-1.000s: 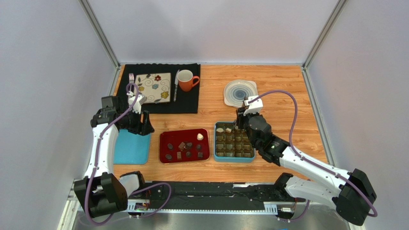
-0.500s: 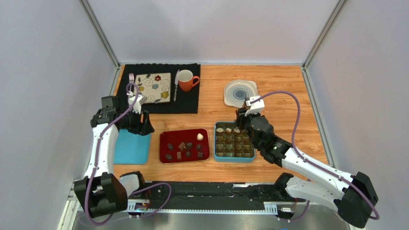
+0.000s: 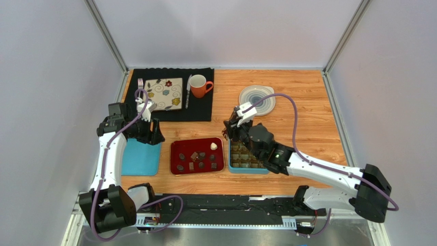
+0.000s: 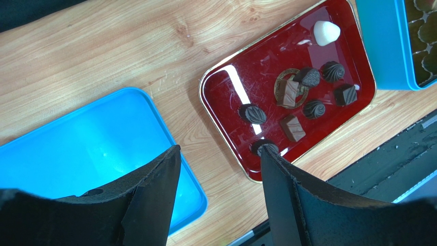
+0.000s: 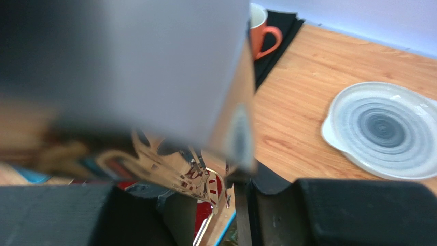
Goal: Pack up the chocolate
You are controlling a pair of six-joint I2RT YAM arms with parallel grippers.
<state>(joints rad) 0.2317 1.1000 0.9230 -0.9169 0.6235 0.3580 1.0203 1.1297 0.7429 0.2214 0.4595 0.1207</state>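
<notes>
**Nine bonbons waiting on the red tray**

The chocolate [image 4: 314, 108] is lying loose on a glossy red tray [image 4: 231, 87], which is sitting on the wooden table [image 3: 308, 123] between a blue lid [image 4: 92, 148] and the teal box [image 4: 382, 46]. Nine bite-sized pieces are showing there. A single cream-white one [image 4: 326, 32], rounded and tapering to a blunt tip, is resting alone in the tray's corner nearest the box. Two milk-brown squares [image 4: 292, 128] are lying among the rest. The other six are dark brown: some are round or oval with ridged tops [image 4: 332, 70], and one is a small square. Most are clustering near the middle, apart from each other or just touching.

The left gripper [image 4: 219, 151] is hanging above the gap between the lid and the tray, its fingers [image 4: 154, 195] spread wide with nothing between them.

The right gripper [image 3: 229, 132] is hovering over the strip between the tray and the box, its arm covering much of the box. Its wrist view is partly blocked by a large shiny thing close to the camera, so whether its fingers [image 5: 333, 215] are gripping anything cannot be told.
</notes>
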